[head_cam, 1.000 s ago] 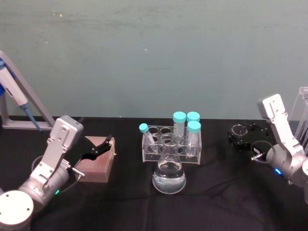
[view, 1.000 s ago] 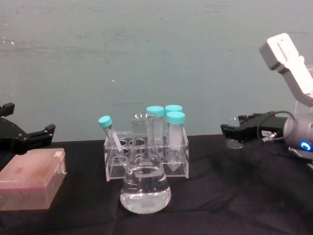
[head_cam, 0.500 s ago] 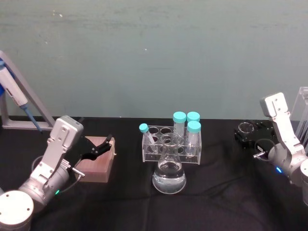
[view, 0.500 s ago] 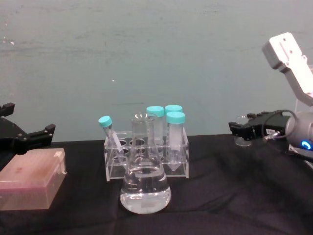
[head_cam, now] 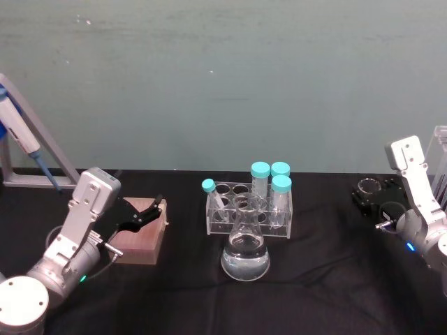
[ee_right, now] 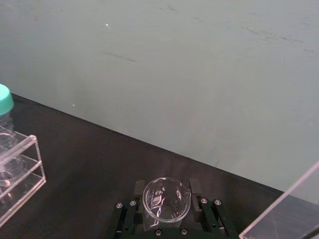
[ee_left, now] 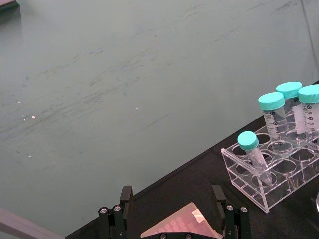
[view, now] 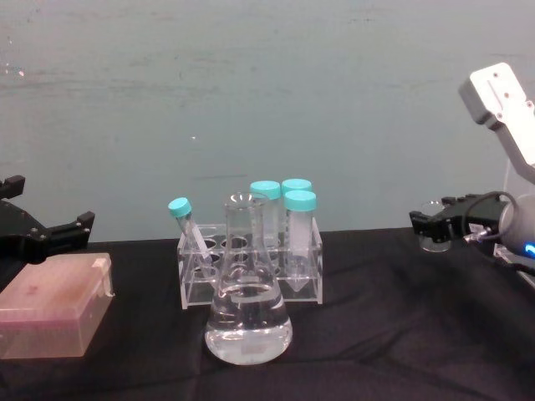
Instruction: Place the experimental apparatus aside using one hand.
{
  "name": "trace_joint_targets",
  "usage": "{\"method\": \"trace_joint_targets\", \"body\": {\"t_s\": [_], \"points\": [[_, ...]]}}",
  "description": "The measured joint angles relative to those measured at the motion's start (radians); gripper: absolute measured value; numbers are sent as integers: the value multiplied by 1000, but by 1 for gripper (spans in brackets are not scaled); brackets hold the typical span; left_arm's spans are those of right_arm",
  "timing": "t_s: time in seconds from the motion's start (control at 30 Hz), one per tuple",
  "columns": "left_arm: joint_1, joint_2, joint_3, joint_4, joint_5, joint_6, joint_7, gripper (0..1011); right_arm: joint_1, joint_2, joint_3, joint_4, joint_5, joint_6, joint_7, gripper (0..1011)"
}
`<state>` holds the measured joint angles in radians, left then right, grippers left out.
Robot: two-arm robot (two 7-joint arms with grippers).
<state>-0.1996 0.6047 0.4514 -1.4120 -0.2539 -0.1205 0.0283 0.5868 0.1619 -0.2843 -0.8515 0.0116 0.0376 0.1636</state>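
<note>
Looks partway: small beaker (head_cam: 367, 185) clamped in right claw (ee_right: 167, 191) off at right of desk (head_cam: 328, 279), flask (head_cam: 245, 255) and tube rack (head_cam: 218, 220) mid-desk yet to shift, left claw (ee_left: 172, 196) idle, spread apart.

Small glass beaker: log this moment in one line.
right end effector: shut on small glass beaker, far right | left end effector: open above pink box

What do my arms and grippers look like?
The left arm and right arm are silver cylinders with pale grey boxy modules. The left gripper and right gripper are black, two-fingered, with silver screws. Thin black wrist cables; left light green, right blue.
</note>
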Motion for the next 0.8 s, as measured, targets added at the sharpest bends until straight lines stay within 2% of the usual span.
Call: {"method": "trace_joint_targets", "body": {"t_s": [0.8], "points": [[0,0,0,0,0,0,0,1000,-6,-15,59,14,-56,-2,-29,533]]}}
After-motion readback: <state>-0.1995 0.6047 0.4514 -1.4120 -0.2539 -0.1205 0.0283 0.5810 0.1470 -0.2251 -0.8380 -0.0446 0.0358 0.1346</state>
